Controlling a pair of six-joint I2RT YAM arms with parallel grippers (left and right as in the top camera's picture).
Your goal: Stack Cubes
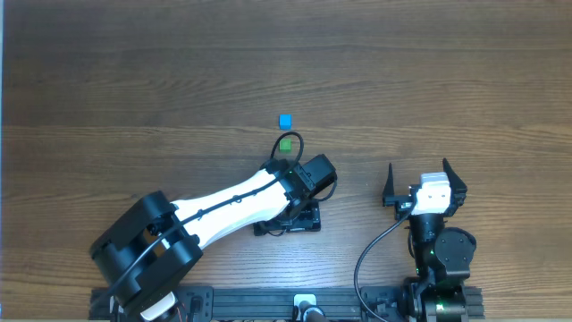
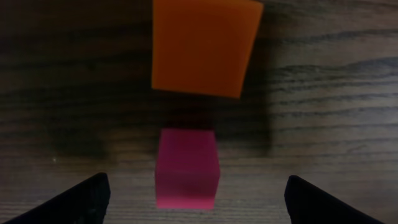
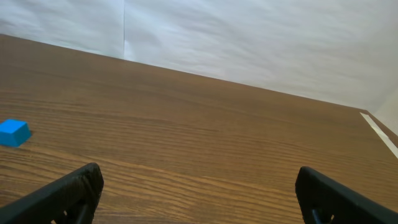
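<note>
In the left wrist view a pink cube lies on the wood table, midway between the tips of my open left gripper without touching them. Just beyond it is an orange cube that looks bigger. In the top view the left gripper points down at the table centre and the arm covers both of these cubes. A green cube sits right above the left wrist, with a blue cube a little farther back. My right gripper is open and holds nothing near its base. The blue cube lies far from the right gripper.
The wood table runs bare to the back, left and right. A pale wall stands behind the table's far edge in the right wrist view. Both arm bases stand along the near edge.
</note>
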